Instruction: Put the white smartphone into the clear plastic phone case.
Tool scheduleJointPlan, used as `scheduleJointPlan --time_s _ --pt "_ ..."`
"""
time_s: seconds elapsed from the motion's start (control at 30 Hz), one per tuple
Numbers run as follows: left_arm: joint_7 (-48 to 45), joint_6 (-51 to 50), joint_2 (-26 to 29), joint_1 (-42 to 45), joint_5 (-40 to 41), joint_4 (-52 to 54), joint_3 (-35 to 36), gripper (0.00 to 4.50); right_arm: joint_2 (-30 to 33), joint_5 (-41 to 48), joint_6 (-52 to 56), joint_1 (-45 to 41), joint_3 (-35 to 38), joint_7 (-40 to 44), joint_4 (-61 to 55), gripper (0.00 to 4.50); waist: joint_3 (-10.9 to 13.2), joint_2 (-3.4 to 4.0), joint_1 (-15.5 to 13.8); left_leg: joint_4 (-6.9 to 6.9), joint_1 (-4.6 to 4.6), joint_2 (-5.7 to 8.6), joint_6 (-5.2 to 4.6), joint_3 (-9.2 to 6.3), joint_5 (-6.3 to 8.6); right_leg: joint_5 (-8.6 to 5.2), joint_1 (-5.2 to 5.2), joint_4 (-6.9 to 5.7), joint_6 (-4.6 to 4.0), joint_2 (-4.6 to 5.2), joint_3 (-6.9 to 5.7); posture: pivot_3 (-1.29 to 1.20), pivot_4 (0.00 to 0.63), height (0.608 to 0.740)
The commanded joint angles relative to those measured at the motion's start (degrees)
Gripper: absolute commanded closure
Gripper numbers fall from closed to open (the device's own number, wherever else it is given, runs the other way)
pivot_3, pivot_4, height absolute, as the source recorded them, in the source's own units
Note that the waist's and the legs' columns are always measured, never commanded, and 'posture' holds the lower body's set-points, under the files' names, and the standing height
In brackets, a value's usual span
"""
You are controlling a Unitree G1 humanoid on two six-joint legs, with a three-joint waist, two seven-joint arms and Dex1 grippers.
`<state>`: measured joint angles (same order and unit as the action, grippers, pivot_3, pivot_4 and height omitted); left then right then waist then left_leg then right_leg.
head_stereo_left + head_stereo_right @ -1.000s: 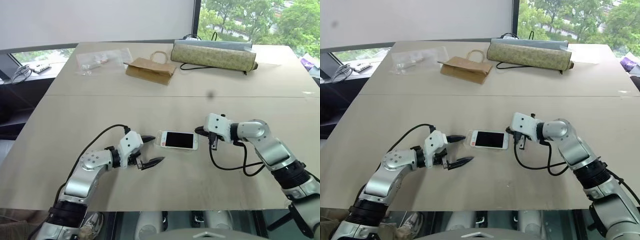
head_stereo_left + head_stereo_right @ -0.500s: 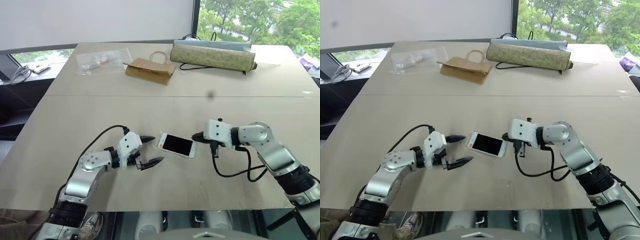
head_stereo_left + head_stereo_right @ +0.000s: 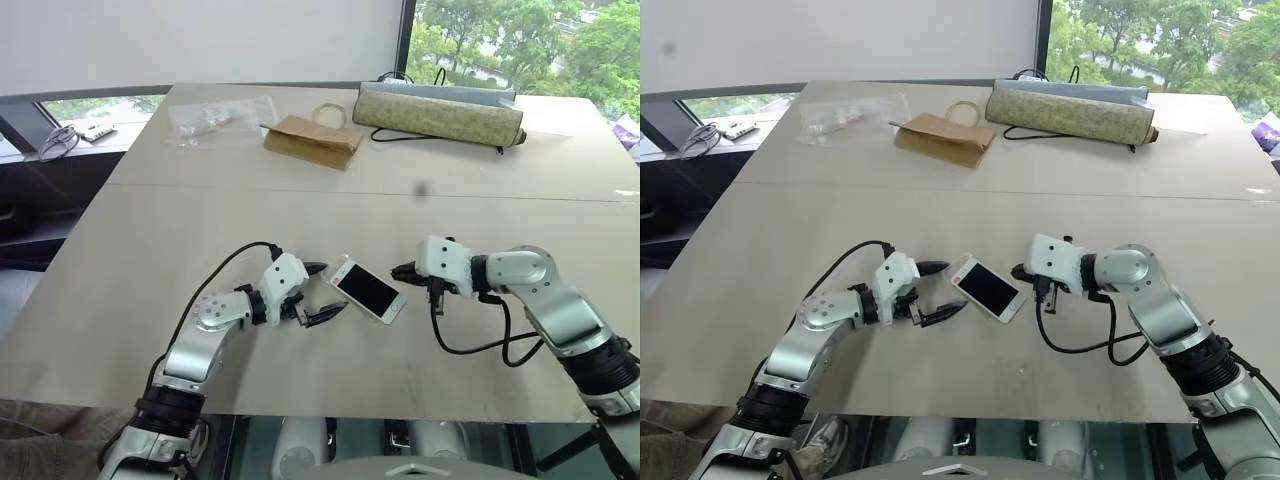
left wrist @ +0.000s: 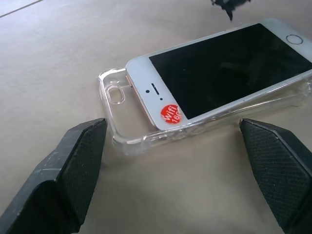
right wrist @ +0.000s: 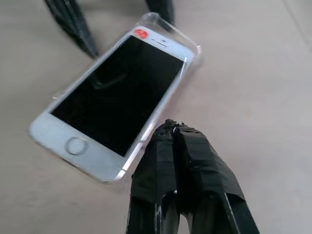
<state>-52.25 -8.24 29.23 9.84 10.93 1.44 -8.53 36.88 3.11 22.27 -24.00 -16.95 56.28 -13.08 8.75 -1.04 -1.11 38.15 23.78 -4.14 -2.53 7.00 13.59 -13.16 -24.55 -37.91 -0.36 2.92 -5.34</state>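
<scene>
The white smartphone (image 3: 366,290) lies screen up and at an angle in the middle of the table. It rests on the clear plastic phone case (image 4: 114,95), shifted along it, so the case's camera-hole end sticks out past the phone's top. A red sticker marks the phone's top end. My left gripper (image 3: 332,289) is open, one finger on each side of that case end, not touching it. My right gripper (image 3: 397,270) is shut and empty, its tip just beside the phone's home-button end (image 5: 75,145).
At the far side of the table (image 3: 150,250) lie a crinkled clear bag of small items (image 3: 215,115), a brown paper bag (image 3: 305,140) and a long patterned roll (image 3: 440,110) with a black cord. The table's front edge runs close behind both arms.
The phone and case have swung round from lying crosswise to lying at an angle. My left gripper has moved right, up to the case's end. The whole picture has shifted a little too.
</scene>
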Motion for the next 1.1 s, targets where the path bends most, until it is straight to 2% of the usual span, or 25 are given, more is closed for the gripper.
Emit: scheduleJointPlan --time_s 0.03,0.23,0.33,0.47,0.63,0.87,1.1 --pt "2.19 -2.72 -2.00 0.57 -1.02 1.89 -2.17 0.00 1.99 3.14 4.33 -0.12 5.86 -0.80 -5.25 4.47 0.00 0.01 -0.11 0.04 0.01 0.00 0.00 -0.04 0.00 0.00 0.02 0.00 0.00 0.00 0.00 0.00 0.150 0.740" --pt "2.24 -6.84 -2.14 -1.24 2.25 7.80 -0.64 0.00 4.67 17.36 18.09 3.47 10.97 2.65 -19.26 4.47 0.00 -0.01 0.32 0.07 0.08 -0.01 -0.08 -0.16 0.06 0.00 0.05 0.04 0.00 0.04 0.01 0.00 0.150 0.740" --pt "-1.66 -11.20 0.26 -2.41 9.39 10.29 3.75 0.00 4.52 19.19 20.10 4.71 7.60 2.11 -24.02 4.47 0.01 -0.01 0.66 0.03 0.08 -0.09 -0.07 -0.22 0.06 -0.01 0.00 0.04 -0.01 0.09 0.04 0.00 0.150 0.740" --pt "-8.61 -16.48 6.52 -1.64 16.17 9.27 8.15 0.00 2.95 16.27 19.27 3.44 0.18 0.29 -23.79 4.47 0.02 -0.02 0.81 -0.01 0.07 -0.12 -0.07 -0.33 0.06 -0.15 -0.03 0.02 0.17 0.06 -0.06 0.00 0.150 0.740" --pt "-12.55 -13.45 12.43 2.10 12.69 3.27 7.93 0.00 2.99 10.49 16.13 -0.48 -8.07 0.85 -19.89 4.47 0.02 -0.01 0.37 0.02 0.07 -0.04 -0.07 -0.31 0.06 -0.19 -0.02 0.03 0.12 0.03 -0.12 0.00 0.150 0.740" --pt "-13.39 -12.03 12.95 4.80 10.22 1.05 7.25 0.00 4.74 4.87 16.55 -4.72 -14.61 2.59 -17.44 4.47 0.04 -0.04 0.41 0.09 0.22 0.05 -0.13 -0.10 0.10 -0.09 -0.06 0.16 0.11 0.04 -0.08 0.00 0.150 0.740" --pt "-12.95 -11.02 12.47 5.55 8.88 -0.08 7.11 0.00 7.45 1.33 16.56 -6.45 -17.19 4.73 -18.29 4.47 0.04 -0.05 0.43 0.08 0.20 -0.03 -0.13 -0.15 0.10 -0.16 -0.12 0.07 0.19 0.01 -0.08 0.00 0.150 0.740"
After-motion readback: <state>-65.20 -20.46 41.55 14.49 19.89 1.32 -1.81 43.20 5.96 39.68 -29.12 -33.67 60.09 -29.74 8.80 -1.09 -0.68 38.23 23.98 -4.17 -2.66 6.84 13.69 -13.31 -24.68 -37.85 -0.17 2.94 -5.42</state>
